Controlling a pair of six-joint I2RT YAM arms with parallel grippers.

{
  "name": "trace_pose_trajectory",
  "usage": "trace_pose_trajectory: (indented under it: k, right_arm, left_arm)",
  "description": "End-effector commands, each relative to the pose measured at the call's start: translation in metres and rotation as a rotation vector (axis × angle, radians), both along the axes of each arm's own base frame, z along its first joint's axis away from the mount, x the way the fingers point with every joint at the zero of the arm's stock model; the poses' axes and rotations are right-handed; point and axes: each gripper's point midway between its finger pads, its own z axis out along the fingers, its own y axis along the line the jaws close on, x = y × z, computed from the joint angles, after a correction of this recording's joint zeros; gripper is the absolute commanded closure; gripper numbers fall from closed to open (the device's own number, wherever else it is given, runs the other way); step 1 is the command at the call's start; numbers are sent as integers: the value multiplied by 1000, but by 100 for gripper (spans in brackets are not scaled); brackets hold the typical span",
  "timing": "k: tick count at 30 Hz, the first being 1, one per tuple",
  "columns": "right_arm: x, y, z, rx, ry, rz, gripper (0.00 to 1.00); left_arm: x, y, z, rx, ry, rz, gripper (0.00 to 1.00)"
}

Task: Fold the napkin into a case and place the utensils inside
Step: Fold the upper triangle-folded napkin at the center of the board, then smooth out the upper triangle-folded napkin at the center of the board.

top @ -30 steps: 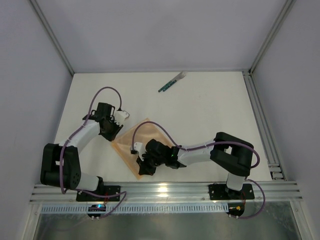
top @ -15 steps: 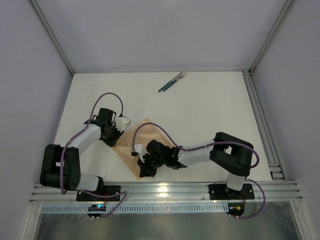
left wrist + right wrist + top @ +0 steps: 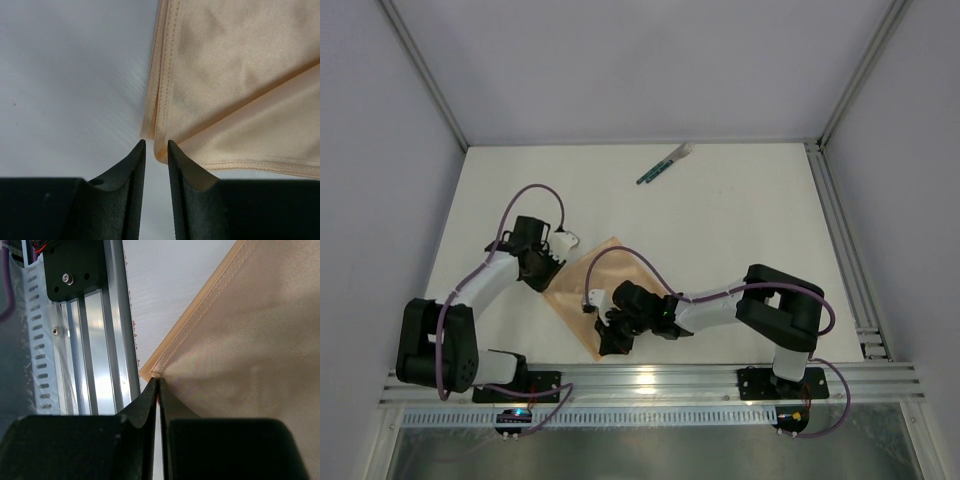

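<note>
The peach-tan napkin (image 3: 582, 287) lies folded, with layered edges, near the front of the table, between my two grippers. My left gripper (image 3: 556, 264) is at its left corner; in the left wrist view its jaws (image 3: 156, 143) stand narrowly apart with the napkin (image 3: 235, 75) corner just beyond the tips, not clamped. My right gripper (image 3: 609, 344) is at the napkin's near corner; in the right wrist view it (image 3: 158, 379) is shut on that corner of the napkin (image 3: 250, 340). The green-handled utensils (image 3: 665, 163) lie together at the back of the table, far from both grippers.
An aluminium rail (image 3: 650, 380) runs along the table's near edge, right beside the right gripper; it also shows in the right wrist view (image 3: 100, 340). Frame posts stand at the back corners. Purple cables loop over both arms.
The left gripper has moved a little down to the napkin's left corner. The right gripper has stayed in place on the near corner.
</note>
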Motion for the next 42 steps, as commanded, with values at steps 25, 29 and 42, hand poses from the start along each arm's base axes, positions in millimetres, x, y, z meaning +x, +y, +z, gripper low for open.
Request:
trace_pose_trajectory:
  k: [25, 29, 42]
  right_arm:
    - [10, 9, 13, 42, -41, -51, 84]
    - [15, 14, 56, 106, -52, -76, 55]
    - [114, -105, 58, -22, 26, -684, 58]
  left_arm:
    - [1, -11, -19, 145, -56, -95, 77]
    - [4, -10, -21, 150, -73, -91, 78]
    - [12, -15, -15, 132, -106, -94, 78]
